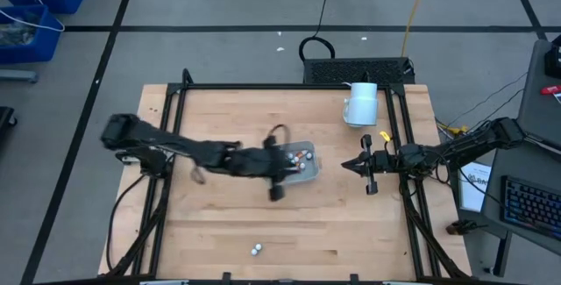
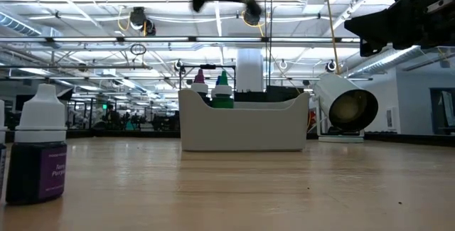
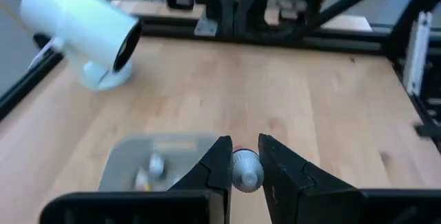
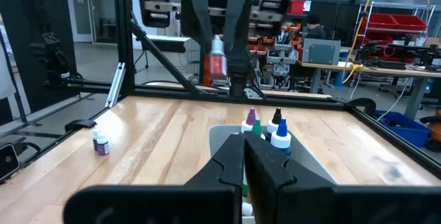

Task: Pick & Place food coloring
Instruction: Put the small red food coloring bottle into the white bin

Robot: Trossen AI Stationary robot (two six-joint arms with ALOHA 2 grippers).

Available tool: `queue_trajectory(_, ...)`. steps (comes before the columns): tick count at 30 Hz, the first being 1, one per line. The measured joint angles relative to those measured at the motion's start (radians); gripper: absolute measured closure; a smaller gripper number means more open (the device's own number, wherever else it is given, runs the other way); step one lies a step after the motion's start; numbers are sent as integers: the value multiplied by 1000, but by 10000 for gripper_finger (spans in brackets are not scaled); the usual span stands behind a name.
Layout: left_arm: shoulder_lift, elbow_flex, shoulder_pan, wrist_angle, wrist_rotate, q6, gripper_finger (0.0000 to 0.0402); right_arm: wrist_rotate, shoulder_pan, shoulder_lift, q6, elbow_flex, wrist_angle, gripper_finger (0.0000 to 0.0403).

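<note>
Food coloring bottle [image 3: 244, 171] pinched in left gripper [image 3: 242, 163], raised above tray [image 1: 302, 174]. Two bottles [image 1: 256, 250] on tabletop [image 1: 219, 232], well apart from gripper. Right gripper [image 1: 346, 165] pressed together, idle beside tray. Risk: tilted release tips bottle off tray rim.

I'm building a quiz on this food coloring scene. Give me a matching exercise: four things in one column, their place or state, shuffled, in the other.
Things:
1. left tool
2. right tool
3. purple-labelled bottle
4. white cylinder

Places or states:
A. lying on its side near the table's far edge
B. shut, holding nothing
C. standing beside another bottle on the wood, apart from the tray
D. above the tray, gripping a red bottle

Pairs: 1-D, 2-B, 3-C, 4-A
</note>
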Motion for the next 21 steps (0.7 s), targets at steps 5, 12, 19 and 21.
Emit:
queue_trajectory(5,203,234,67,-121,32,63,346,0,0,0,-1,0,0,399)
queue_trajectory(12,417,388,151,-259,40,62,346,0,0,0,-19,0,-11,399)
queue_trajectory(19,474,405,205,-290,45,22,346,4,0,0,-61,0,-19,399)
queue_trajectory(21,479,405,210,-295,45,19,346,4,0,0,-61,0,-21,399)
